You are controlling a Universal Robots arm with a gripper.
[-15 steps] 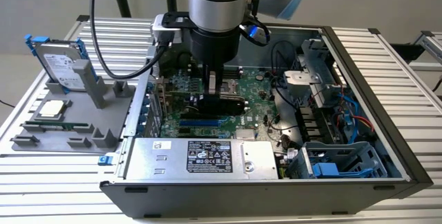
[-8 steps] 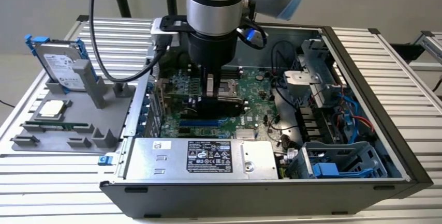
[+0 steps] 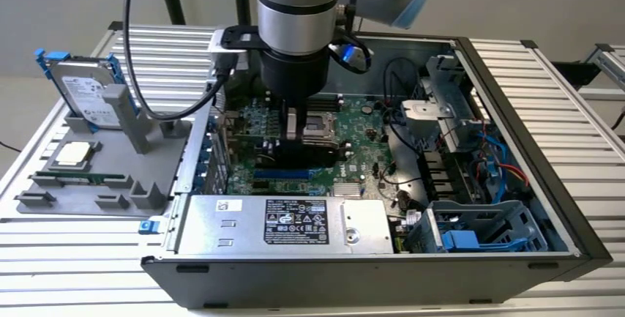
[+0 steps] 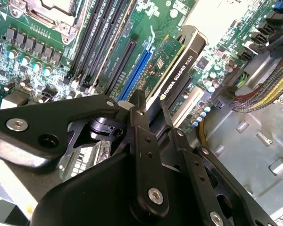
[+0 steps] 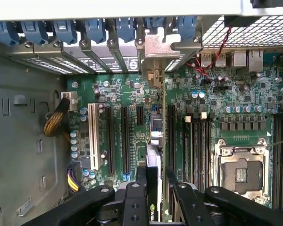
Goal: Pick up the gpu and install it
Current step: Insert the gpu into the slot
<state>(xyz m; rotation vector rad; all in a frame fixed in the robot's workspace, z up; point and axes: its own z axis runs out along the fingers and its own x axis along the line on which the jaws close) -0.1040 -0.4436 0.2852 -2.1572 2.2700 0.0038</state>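
While its label faces out, pincer grips gpu over motherboard.

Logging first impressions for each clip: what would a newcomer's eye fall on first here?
The arm reaching down into the open computer case, over the green motherboard. In both wrist views its gripper holds the gpu edge-on above the board's slots. On the exterior view's left, a hard drive stands in a grey holder.

White lettering runs along the black cooler edge of my gpu, and the power supply bears a label whose print I cannot read.
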